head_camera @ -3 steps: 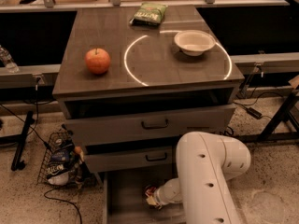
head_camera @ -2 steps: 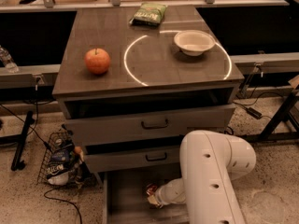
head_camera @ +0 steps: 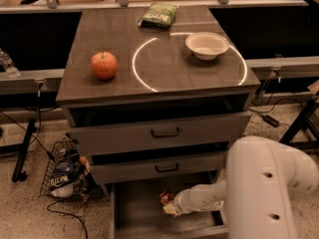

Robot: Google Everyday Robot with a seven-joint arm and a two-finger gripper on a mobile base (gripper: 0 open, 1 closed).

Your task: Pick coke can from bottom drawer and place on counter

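Note:
The bottom drawer [head_camera: 139, 218] is pulled open under the two upper drawers. Inside it, a small red coke can [head_camera: 166, 197] shows partly at the tip of my white arm. My gripper [head_camera: 169, 206] is lifting the can up from the drawer, covering most of it. The counter [head_camera: 164, 71] above is a dark wood-grain top with a bright white circle [head_camera: 140, 73].
On the counter stand a red-orange apple [head_camera: 103, 65], a white bowl [head_camera: 207, 45] and a green chip bag [head_camera: 158, 14]. A wire basket of packets [head_camera: 64, 176] sits on the floor to the left. My arm's bulky white link [head_camera: 264, 188] fills the lower right.
My arm's white link has shifted slightly right and up. The gripper is lifting the can up from the bottom drawer.

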